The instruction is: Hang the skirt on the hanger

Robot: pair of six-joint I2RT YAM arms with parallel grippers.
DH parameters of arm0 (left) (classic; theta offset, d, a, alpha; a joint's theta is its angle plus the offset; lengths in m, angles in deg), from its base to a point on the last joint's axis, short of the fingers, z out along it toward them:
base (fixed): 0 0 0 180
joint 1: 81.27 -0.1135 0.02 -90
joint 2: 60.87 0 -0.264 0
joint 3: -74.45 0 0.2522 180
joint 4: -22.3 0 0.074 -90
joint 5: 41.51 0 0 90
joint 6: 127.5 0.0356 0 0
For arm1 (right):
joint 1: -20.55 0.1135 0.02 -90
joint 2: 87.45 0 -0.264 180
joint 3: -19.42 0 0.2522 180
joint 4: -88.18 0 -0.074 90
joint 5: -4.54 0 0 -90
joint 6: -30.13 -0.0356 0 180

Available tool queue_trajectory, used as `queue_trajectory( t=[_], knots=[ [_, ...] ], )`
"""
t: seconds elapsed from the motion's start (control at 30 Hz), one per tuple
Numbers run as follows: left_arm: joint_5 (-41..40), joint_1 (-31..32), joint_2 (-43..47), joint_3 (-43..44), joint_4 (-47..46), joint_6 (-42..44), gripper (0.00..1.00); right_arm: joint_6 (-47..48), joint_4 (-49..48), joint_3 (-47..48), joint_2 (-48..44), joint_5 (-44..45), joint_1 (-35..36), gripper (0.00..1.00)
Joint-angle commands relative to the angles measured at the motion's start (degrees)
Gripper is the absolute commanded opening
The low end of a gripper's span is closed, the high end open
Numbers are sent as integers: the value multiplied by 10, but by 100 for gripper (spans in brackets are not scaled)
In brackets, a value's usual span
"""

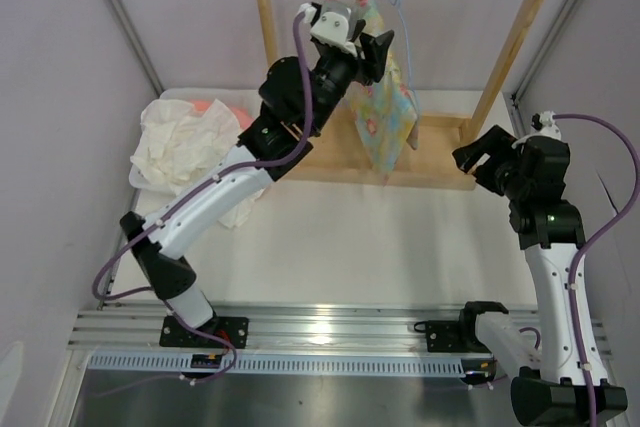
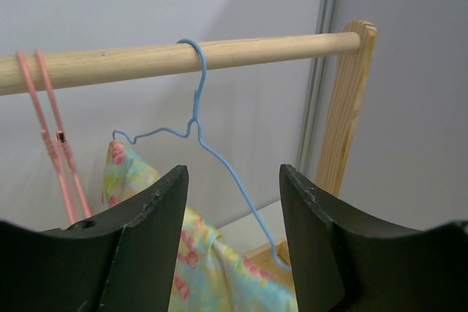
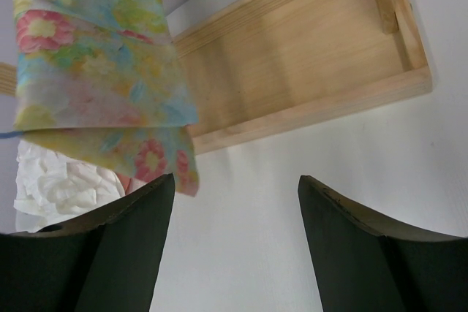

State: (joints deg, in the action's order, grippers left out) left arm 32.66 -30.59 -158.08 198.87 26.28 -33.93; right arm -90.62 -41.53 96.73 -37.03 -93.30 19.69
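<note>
From my station, the small pastel yellow-and-blue flower-print skirt hangs on the thin light blue wire hanger, bunched toward one shoulder of the wire. The hanger's hook sits over the round wooden rail, near a thin pink hanger. My left gripper is up beside the skirt, jaws spread wide with nothing between them. My right gripper hovers over the white table near the rack's wooden base, also wide apart and empty. A crumpled white cloth lies far left.
</note>
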Motion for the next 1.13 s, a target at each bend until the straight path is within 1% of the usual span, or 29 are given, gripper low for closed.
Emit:
queue_trajectory(
  t=[0.0,0.03,0.1,0.13,0.17,0.2,0.23,0.27,0.3,0.33,0.37,0.4,0.43,0.47,0.5,0.53,0.57,0.6,0.67,0.73,0.77,0.8,0.93,1.1],
  knots=[
    [20,7,68,-54,-13,6,59,22,-60,25,11,-20,-1,75],
    [15,8,102,-66,-16,3,59,25,-72,32,20,-27,-1,75],
    [3,13,138,-122,-20,-4,59,39,-122,43,26,-35,2,76],
    [-22,13,175,-134,-19,-9,59,46,-138,49,35,-34,2,77],
    [-29,13,196,-177,-16,-22,59,64,-165,58,42,-35,2,77],
    [-39,13,215,-189,-9,-24,59,74,-177,82,50,-39,2,77],
    [-68,14,252,-203,-4,-30,59,84,-192,96,74,-44,4,77],
    [-81,14,271,-244,2,-48,59,97,-210,113,89,-46,3,78],
    [-92,14,290,-256,17,-51,59,105,-221,147,104,-61,6,78],
    [-108,14,307,-267,27,-52,59,111,-231,165,137,-67,7,78],
    [-140,14,341,-298,38,-66,59,116,-236,185,156,-71,7,78],
    [-149,14,358,-309,60,-73,59,126,-234,206,171,-75,30,78],
    [-157,14,376,-320,74,-74,59,132,-230,245,185,-67,40,77],
    [-184,14,407,-345,91,-97,59,139,-226,262,203,-53,51,78],
    [-195,14,422,-357,135,-109,59,150,-221,275,209,-43,69,78],
    [-203,14,436,-366,150,-117,59,157,-222,294,212,-32,80,79],
    [-219,14,451,-400,162,-131,59,161,-219,304,218,-19,91,81],
    [-221,14,479,-410,186,-139,60,166,-206,315,220,-8,103,83],
    [-227,14,506,-446,201,-151,60,176,-190,342,223,16,132,87],
    [-228,14,536,-453,223,-153,60,175,-169,347,215,68,155,95],
    [-231,14,543,-448,233,-153,60,173,-164,343,209,116,169,99],
    [-235,14,554,-448,253,-154,61,172,-159,340,196,130,175,99],
    [-231,14,570,-436,275,-149,61,175,-111,336,180,183,191,99],
    [-220,14,561,-430,267,-140,62,164,-99,320,167,174,198,99]
  ],
)
